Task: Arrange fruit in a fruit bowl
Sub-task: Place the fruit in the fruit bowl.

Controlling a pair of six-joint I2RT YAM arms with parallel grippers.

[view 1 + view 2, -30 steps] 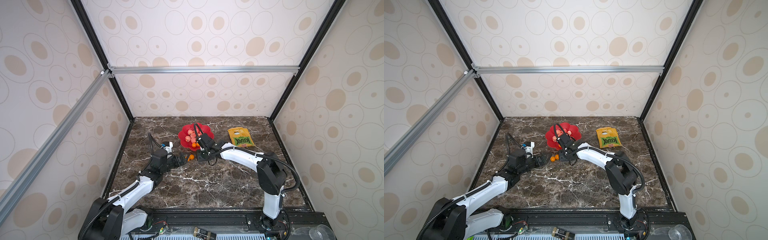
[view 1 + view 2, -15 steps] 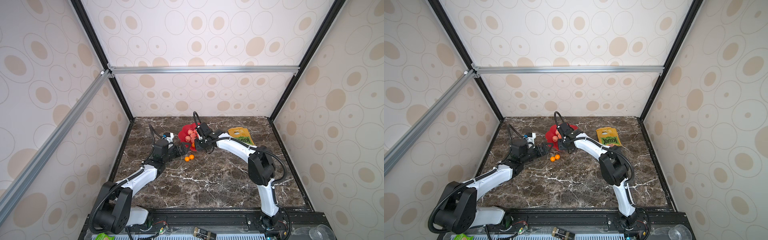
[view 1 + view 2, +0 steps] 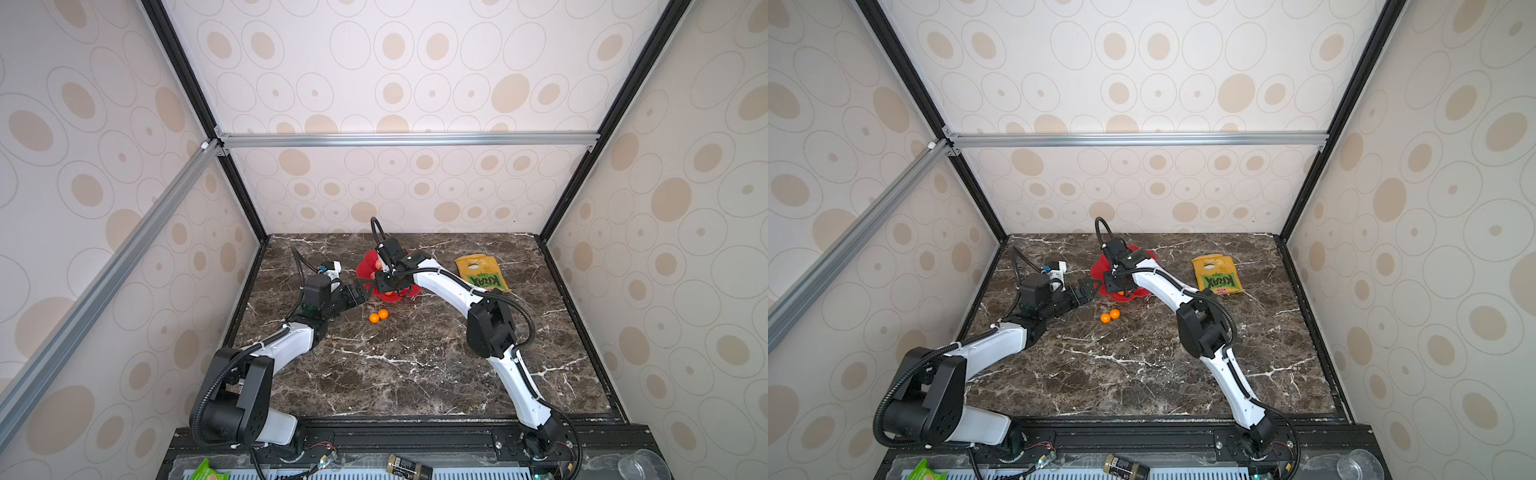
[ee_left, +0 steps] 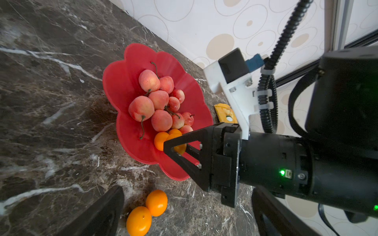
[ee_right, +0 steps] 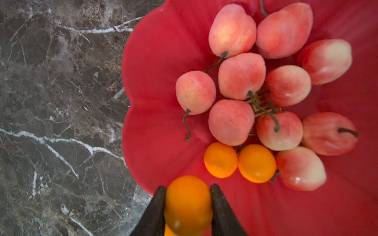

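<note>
Most done: ten pink fruits [image 5: 241, 75] & two orange ones [image 5: 221, 160] lie in the fruit bowl [image 5: 155, 61], right gripper [image 5: 187, 187] part-closed round a third orange fruit [image 5: 188, 204] over its rim, left gripper [image 3: 362, 292] wide open w/ nothing, two oranges [image 4: 156, 202] waiting on table [image 4: 41, 102] just beside bowl.

The left, far and right walls [image 3: 415, 62] carry cream paper printed with beige ovals and thin rings. Black corner posts [image 3: 246, 199] and silver aluminium rails [image 3: 407, 139] frame them. The tabletop [image 3: 415, 365] is dark brown marble with white veins. Light falls soft and even, brightest high on the far wall.
</note>
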